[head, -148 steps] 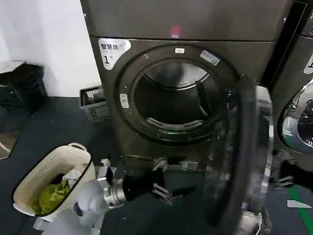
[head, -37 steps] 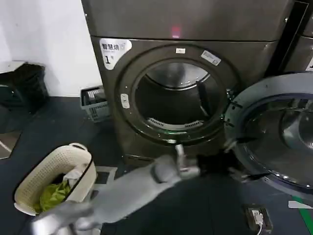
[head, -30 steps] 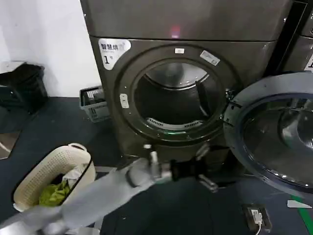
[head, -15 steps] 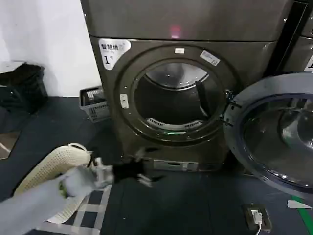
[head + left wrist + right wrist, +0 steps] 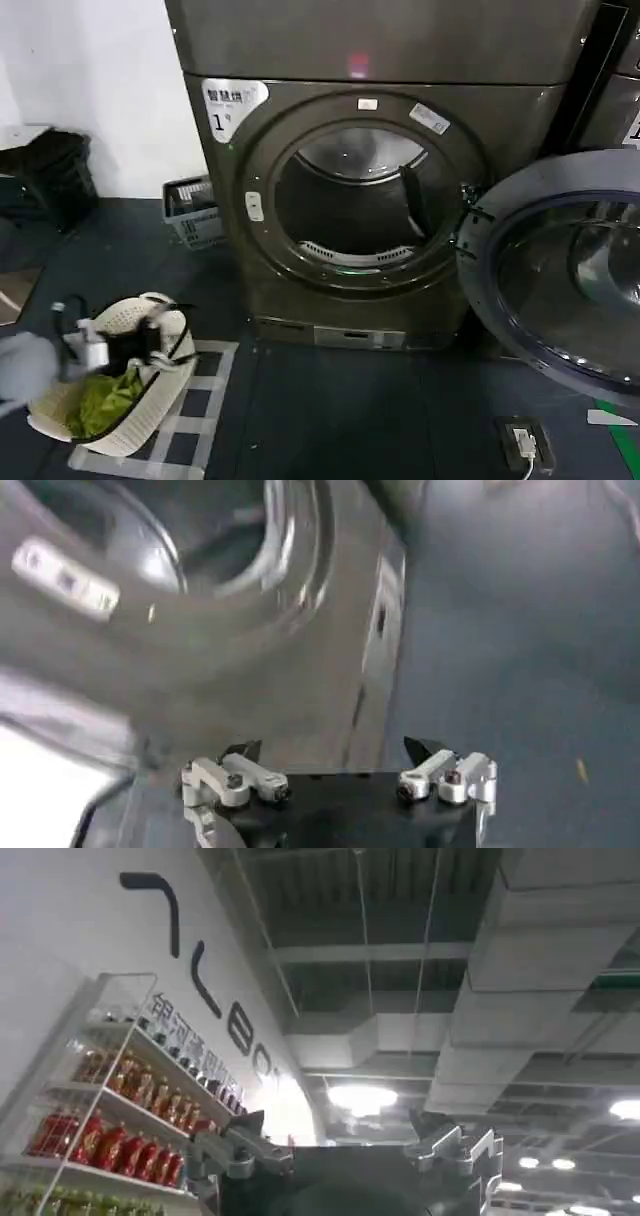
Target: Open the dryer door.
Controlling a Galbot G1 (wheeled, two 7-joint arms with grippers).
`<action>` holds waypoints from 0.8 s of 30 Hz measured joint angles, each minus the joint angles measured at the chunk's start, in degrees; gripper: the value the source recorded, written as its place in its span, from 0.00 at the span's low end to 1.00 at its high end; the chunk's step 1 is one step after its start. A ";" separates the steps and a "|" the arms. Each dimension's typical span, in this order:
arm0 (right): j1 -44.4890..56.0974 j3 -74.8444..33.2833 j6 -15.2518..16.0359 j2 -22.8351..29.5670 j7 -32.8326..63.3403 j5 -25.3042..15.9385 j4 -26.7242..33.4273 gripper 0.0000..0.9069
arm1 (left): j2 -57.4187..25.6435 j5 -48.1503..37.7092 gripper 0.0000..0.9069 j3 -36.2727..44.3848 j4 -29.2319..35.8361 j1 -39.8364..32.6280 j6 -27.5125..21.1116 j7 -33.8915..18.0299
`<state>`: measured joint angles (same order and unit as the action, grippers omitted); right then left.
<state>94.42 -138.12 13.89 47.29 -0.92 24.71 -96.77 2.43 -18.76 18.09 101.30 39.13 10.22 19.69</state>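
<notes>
Off to our right, the dryer door (image 5: 565,270) is hanging swung wide beside the dryer (image 5: 350,180). We are holding our left gripper (image 5: 150,340), jaws apart and empty, over the laundry basket (image 5: 60,405), well apart from the door; our right gripper (image 5: 345,1148) is pointing at the ceiling, also spread.

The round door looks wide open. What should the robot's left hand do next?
Probably just park. The dryer door already hangs swung wide to the right of the dryer, leaving the drum open, and the left gripper, fingers apart, is over the laundry basket.
</notes>
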 joint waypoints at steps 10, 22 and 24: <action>0.13 -0.05 -0.38 0.33 -0.10 -0.09 -0.04 1.00 | -4.77 2.49 1.00 1.26 -4.87 0.67 -3.41 6.30; 0.63 -0.99 -0.47 0.53 -0.18 -1.17 -0.37 1.00 | -4.25 7.61 1.00 1.71 -16.32 0.60 -3.95 10.51; 0.65 -1.05 -0.47 0.64 -0.19 -1.11 -0.32 1.00 | -4.19 8.61 1.00 1.47 -17.62 0.52 -3.32 10.95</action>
<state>95.07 -139.17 13.42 47.93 -1.11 23.60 -97.10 -1.77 -10.16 19.56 83.68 39.65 6.90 30.64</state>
